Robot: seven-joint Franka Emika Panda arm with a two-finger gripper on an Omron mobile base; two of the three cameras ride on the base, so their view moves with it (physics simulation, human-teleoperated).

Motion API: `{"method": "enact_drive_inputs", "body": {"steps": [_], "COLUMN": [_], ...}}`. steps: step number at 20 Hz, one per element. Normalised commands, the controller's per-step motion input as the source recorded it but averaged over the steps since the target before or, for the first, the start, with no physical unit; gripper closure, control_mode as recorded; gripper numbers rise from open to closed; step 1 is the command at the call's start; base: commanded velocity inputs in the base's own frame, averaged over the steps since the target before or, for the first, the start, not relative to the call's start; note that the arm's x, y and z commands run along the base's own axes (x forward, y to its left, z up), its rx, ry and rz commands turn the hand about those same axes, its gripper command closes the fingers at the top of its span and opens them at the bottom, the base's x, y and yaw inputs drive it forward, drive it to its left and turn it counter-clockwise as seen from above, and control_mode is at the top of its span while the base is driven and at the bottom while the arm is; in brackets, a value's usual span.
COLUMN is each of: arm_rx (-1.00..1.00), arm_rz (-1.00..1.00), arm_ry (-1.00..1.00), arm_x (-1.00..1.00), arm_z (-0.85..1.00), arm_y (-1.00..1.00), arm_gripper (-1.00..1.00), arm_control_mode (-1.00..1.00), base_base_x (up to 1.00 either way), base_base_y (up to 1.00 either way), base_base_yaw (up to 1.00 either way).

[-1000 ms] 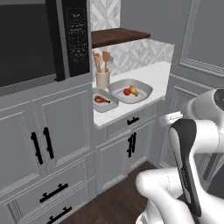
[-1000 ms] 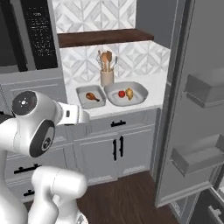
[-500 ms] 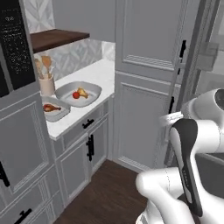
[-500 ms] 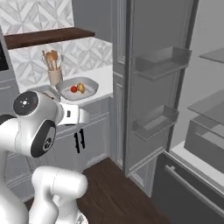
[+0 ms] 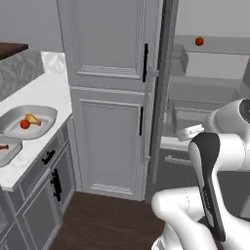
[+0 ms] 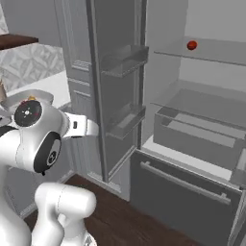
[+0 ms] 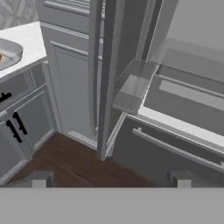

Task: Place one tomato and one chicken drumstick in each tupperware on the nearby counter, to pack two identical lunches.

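Note:
On the white counter (image 5: 41, 93) at the left sit both tupperware trays. The wider one (image 5: 41, 113) holds a red tomato (image 5: 24, 124) and a chicken drumstick (image 5: 32, 118). The narrower one (image 5: 10, 152), cut by the left edge, holds a drumstick (image 5: 2, 146). Another tomato (image 5: 199, 41) (image 6: 191, 45) lies on a high shelf inside the open fridge. My gripper (image 7: 110, 179) is open with nothing between its fingertips (image 7: 39, 179), and it points at the floor before the fridge door. A tray's rim (image 7: 11, 52) shows at the hand view's top left.
The fridge door (image 6: 115, 86) stands open with two door bins, its edge straight ahead of the hand. Glass shelves and a drawer (image 6: 192, 129) fill the fridge interior. A tall grey pantry cabinet (image 5: 110, 97) stands between counter and fridge. The floor is dark wood (image 7: 74, 162).
The whole picture has shifted left as the base turned right: the microwave has left the views, and the open fridge has come in. The trays and food have not moved.

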Motion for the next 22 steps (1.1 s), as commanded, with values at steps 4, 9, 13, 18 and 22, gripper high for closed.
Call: {"method": "enact_drive_inputs", "body": {"steps": [4,9,13,18,22], "arm_rx": [0.00,0.00,0.00,0.00,0.00], "arm_rz": [0.00,0.00,0.00,0.00,0.00], "arm_ry": [0.00,0.00,0.00,0.00,0.00], "arm_x": [0.00,0.00,0.00,0.00,0.00], "arm_z": [0.00,0.00,0.00,0.00,0.00], "arm_y": [0.00,0.00,0.00,0.00,0.00], "arm_gripper": [-1.00,-1.00,-1.00,-1.00,-1.00], "arm_control_mode": [1.00,1.00,1.00,1.00,1.00], "base_base_x": [-0.06,-0.09,-0.04,0.00,0.00], "base_base_y": [-0.19,-0.26,-0.26,-0.41,-0.67], "base_base_yaw": [-0.56,-0.54,-0.46,-0.13,0.02]}}
